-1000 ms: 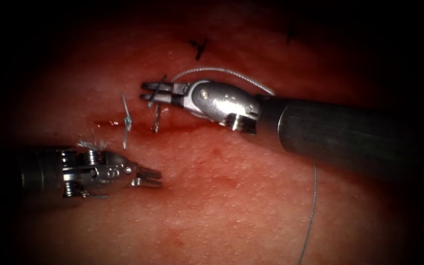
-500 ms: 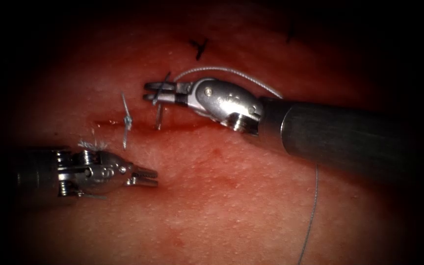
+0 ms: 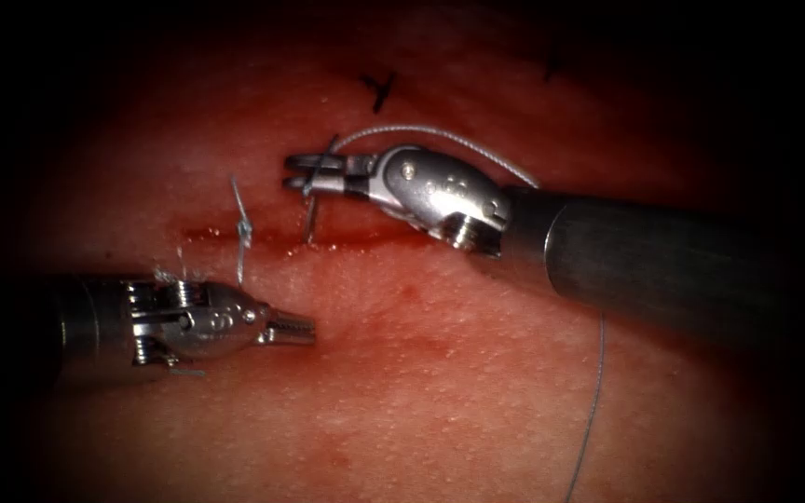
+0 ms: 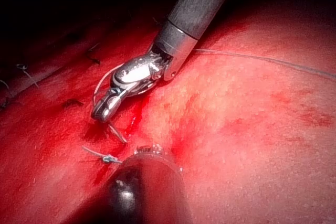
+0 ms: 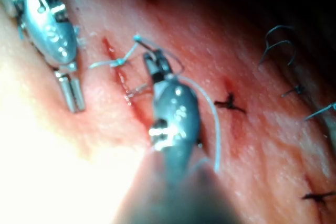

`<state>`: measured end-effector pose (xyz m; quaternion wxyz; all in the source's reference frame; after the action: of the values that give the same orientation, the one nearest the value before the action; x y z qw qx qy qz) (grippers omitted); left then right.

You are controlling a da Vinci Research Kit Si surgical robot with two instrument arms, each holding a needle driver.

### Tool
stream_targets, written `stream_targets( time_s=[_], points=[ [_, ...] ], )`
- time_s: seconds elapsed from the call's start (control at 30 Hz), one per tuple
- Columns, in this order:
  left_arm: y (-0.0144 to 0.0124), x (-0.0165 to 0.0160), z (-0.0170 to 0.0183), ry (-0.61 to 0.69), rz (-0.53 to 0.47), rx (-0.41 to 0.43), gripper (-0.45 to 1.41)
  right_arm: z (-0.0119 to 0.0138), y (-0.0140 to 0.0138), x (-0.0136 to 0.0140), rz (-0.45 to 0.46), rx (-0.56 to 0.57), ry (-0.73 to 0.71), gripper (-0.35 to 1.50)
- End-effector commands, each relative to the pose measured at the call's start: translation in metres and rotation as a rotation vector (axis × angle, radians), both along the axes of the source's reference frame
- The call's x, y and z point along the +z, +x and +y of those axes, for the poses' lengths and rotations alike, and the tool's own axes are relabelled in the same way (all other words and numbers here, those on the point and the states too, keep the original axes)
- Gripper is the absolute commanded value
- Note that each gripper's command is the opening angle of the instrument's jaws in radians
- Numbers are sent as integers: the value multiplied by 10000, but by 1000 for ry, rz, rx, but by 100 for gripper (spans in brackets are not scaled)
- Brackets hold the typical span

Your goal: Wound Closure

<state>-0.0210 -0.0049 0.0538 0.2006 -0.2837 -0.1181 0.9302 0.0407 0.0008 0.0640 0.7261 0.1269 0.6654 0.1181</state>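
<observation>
Jaws of the right arm's steel tool (image 3: 302, 173) clamp the thin curved metal needle (image 3: 317, 200) near its upper end, its tip entering the red-stained cut (image 3: 272, 237) in the pink tissue (image 3: 440, 391), while the left arm's tool (image 3: 295, 328) rests closed and empty below the cut.

Your right tool (image 3: 305, 173) sits above the cut (image 3: 328, 237), gripping the needle (image 3: 314, 210), whose lower end meets the cut. A tied stitch (image 3: 241, 228) crosses left of it. Your left tool (image 3: 295, 328) lies below the cut, holding nothing. Thread (image 3: 440, 140) arcs behind the right tool.
</observation>
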Motion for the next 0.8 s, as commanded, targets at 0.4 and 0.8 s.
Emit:
stream_targets(
  time_s=[0.4,0.8],
  points=[
    [-4,9,-2,-3,-7,0,-18,2,17,4,32,35,128,-35],
    [10,4,-11,-4,-11,10,-18,23,15,14,36,-50,196,-35]
  ],
)
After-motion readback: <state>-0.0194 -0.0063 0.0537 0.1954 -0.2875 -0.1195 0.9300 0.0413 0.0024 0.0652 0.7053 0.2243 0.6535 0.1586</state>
